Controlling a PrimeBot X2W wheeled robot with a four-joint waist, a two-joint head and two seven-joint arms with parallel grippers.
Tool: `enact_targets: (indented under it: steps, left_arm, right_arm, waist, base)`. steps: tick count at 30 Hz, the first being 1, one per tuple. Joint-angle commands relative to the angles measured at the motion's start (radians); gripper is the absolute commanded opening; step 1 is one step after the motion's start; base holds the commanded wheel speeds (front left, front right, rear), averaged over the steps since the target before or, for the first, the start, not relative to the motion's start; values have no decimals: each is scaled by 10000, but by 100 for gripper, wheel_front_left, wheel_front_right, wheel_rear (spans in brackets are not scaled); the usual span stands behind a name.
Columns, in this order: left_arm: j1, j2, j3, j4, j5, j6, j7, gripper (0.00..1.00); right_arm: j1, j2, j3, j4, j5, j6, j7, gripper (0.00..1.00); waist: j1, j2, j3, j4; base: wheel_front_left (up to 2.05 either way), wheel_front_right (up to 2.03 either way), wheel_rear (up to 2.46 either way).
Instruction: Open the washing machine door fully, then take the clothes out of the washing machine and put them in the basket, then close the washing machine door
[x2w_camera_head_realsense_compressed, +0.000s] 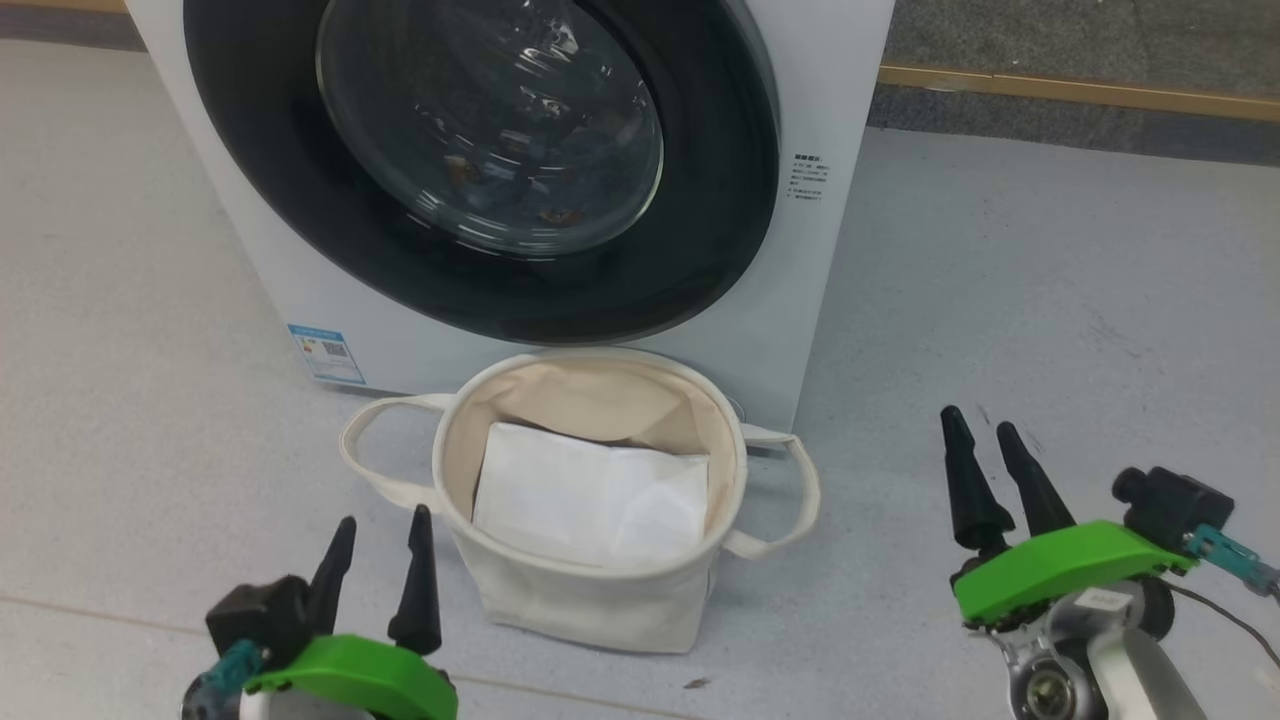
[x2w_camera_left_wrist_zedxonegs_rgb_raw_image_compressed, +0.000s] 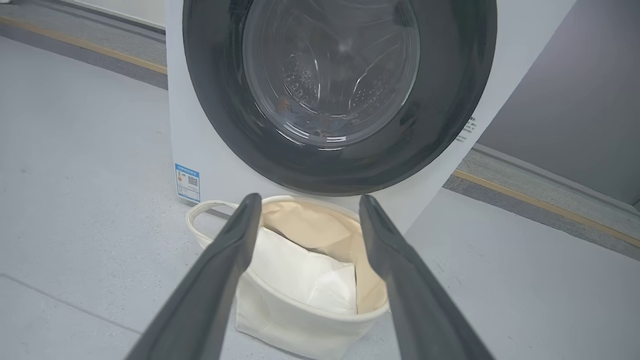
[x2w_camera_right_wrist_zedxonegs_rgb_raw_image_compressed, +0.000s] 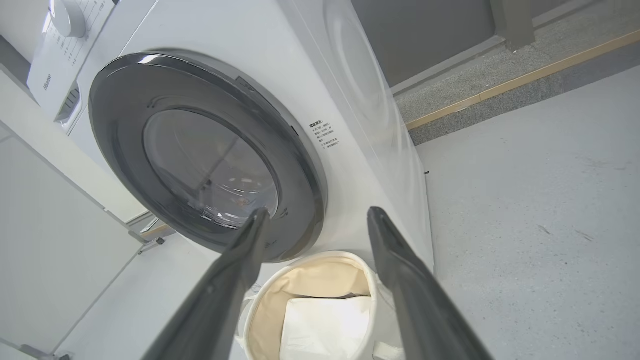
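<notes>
One white, box-shaped washing machine (x2w_camera_head_realsense_compressed: 840, 60) stands on the pale grey speckled floor (x2w_camera_head_realsense_compressed: 1050, 300) at 12 o'clock in the head view. The washing machine door (x2w_camera_head_realsense_compressed: 700, 250), one round disc with a wide glossy black rim and a bulging clear glass bowl (x2w_camera_head_realsense_compressed: 490, 120), lies shut against its front. Behind the reflective glass, a dark bluish heap with orange flecks seems to be the clothes (x2w_camera_head_realsense_compressed: 520, 195), low in the drum. One blue label sticker (x2w_camera_head_realsense_compressed: 327, 353) sits at 7 o'clock from the door.

Just at 6 o'clock below the door stands one round cream canvas basket (x2w_camera_head_realsense_compressed: 590, 600) with soft sides and two looped handles. It holds one plain white folded sheet (x2w_camera_head_realsense_compressed: 590, 495).

The left gripper (x2w_camera_head_realsense_compressed: 383, 515), at 8 o'clock from the basket, is released, its two tapered dark fingers spread and holding nothing. The right gripper (x2w_camera_head_realsense_compressed: 978, 420), at 3 o'clock and well apart, also hangs released and empty on its green mount.
</notes>
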Motion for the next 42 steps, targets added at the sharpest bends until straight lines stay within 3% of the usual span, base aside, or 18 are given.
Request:
enact_targets:
  steps: [1, 24, 33, 42]
  left_arm:
    - [-640, 261, 71, -291, 395, 144, -182, 100]
    - [-1313, 870, -1781, -41, 2959, 1298, -854, 100]
    - [-1281, 655, -1829, -314, 3008, 1705, -1146, 100]
    - [-1205, 588, -1875, -506, 3551, 1900, -1380, 100]
  right_arm:
    - [-639, -81, 219, -321, -415, 1, -166, 100]
    - [-941, 0, 920, -125, -3932, 2, -970, 100]
    - [-977, 109, 979, -62, -4936, 2, -1322, 100]
    - [-1012, 327, 456, 485, -4024, 2, -1255, 100]
  waist:
    - [0, 0, -11, 1]
    - [0, 0, 44, 25]
    - [0, 0, 20, 68]
    - [0, 0, -17, 67]
  base:
    - [0, 0, 0]
    - [0, 0, 0]
    - [0, 0, 0]
    - [0, 0, 0]
